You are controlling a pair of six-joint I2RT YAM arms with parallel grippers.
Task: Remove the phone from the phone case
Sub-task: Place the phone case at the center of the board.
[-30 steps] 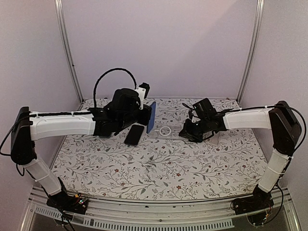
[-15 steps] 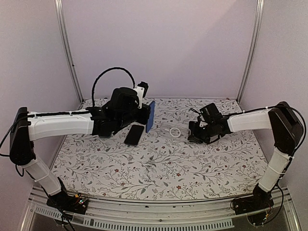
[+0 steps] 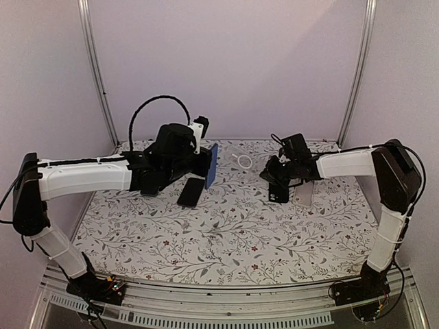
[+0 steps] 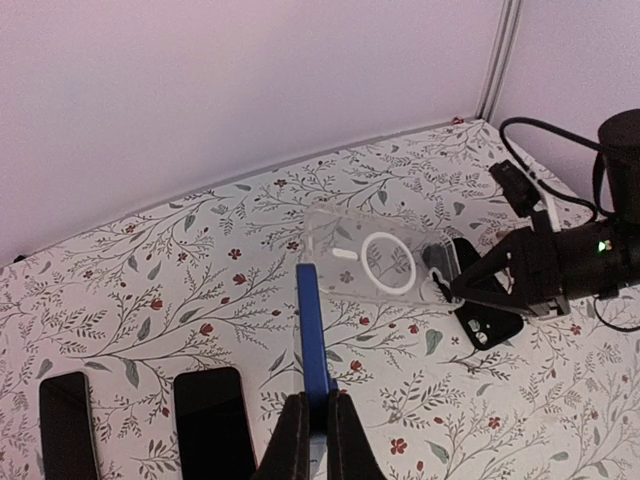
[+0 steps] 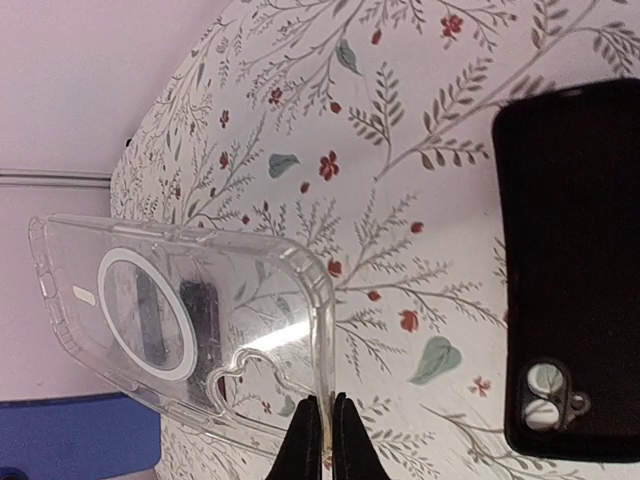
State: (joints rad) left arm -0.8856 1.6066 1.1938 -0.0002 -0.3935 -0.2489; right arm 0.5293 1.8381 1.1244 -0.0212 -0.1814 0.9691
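- Phone (image 5: 570, 270) is held bare in left gripper jaws; we judge removal done.
- Right jaws are pinched thin on the clear case (image 5: 180, 320) edge.
- Left gripper (image 4: 318, 420) jaws clamp the blue phone (image 4: 312, 330).
- Next, we set the case down.

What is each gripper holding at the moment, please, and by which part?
The left gripper pinches the blue phone by one edge; the right gripper pinches the clear case by its rim near the camera cutout.
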